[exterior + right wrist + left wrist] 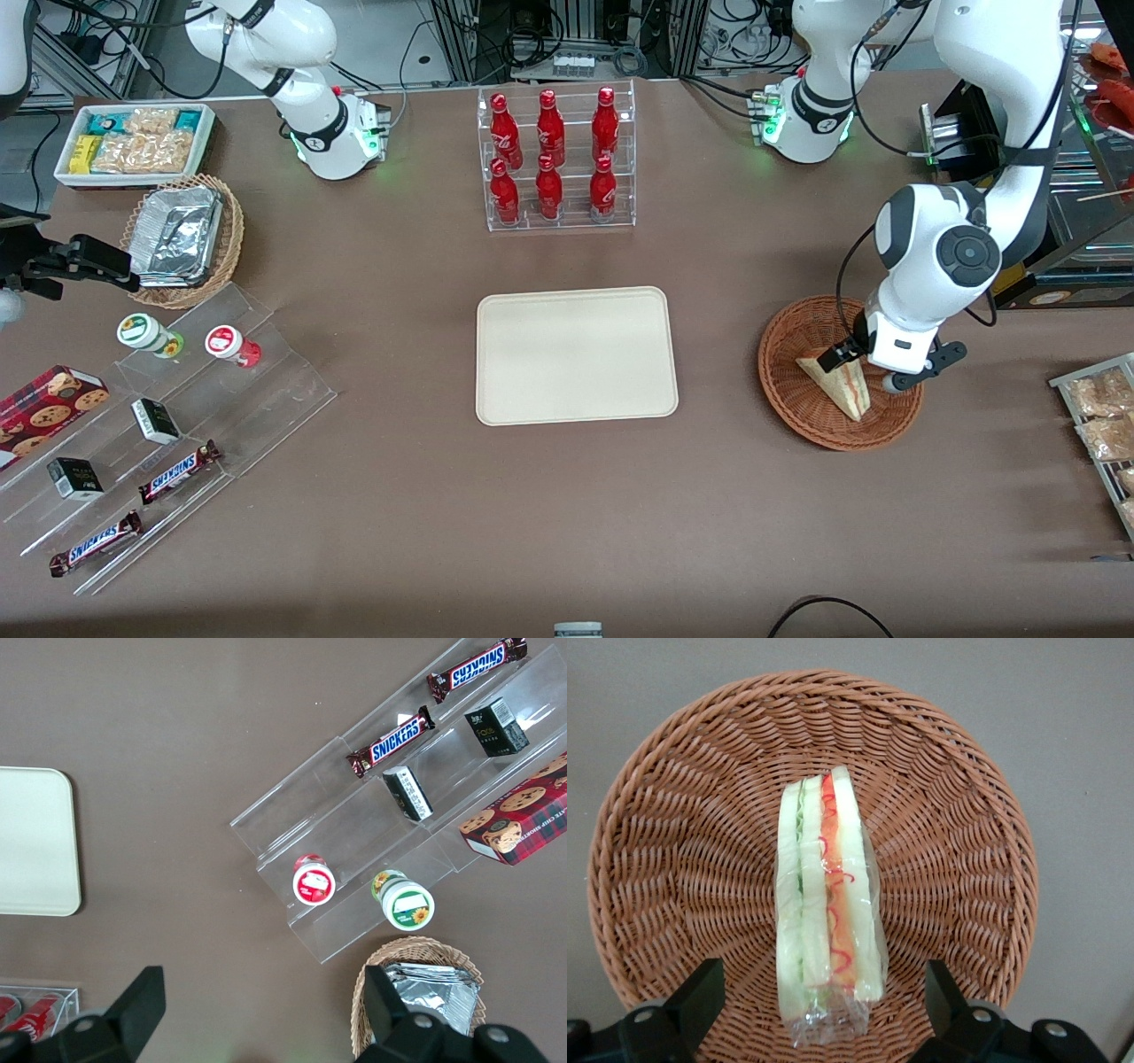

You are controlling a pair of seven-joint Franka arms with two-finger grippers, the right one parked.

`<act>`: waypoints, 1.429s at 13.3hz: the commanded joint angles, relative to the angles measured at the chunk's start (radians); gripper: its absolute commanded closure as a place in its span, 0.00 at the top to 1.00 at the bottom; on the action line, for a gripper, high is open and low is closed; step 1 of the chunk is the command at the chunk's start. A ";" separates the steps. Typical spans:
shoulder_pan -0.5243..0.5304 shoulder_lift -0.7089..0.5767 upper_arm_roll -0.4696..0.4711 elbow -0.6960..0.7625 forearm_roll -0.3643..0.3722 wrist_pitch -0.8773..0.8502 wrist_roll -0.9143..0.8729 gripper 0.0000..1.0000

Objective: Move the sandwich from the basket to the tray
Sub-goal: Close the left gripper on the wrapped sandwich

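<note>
1. The gripper (819, 1005) hangs low over the basket (682, 850), fingers (700, 992) spread wide on either side of the sandwich (828, 904), touching nothing: apparently lined up to close on it.
2. One wrapped sandwich rests on edge in the basket's middle, filling upward.
3. One tray (576, 354) sits bare beside the basket, ready to receive it.
4. Six red bottles (554, 155) stand racked past the tray, away from the basket.

A clear rack (560, 159) holding six red bottles is standing near the counter's edge farthest from the front camera. Toward the parked arm's end, a tan basket (188, 241) of foil containers is sitting beside stepped acrylic shelves (168, 443) carrying Snickers bars (180, 471), small boxes and two jars.
</note>
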 commanded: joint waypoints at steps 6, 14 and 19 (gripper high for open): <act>-0.006 0.045 0.010 0.000 0.016 0.042 -0.023 0.95; -0.009 0.062 0.009 0.011 0.016 0.041 -0.057 0.00; -0.023 0.017 0.001 0.141 0.083 -0.190 -0.057 0.00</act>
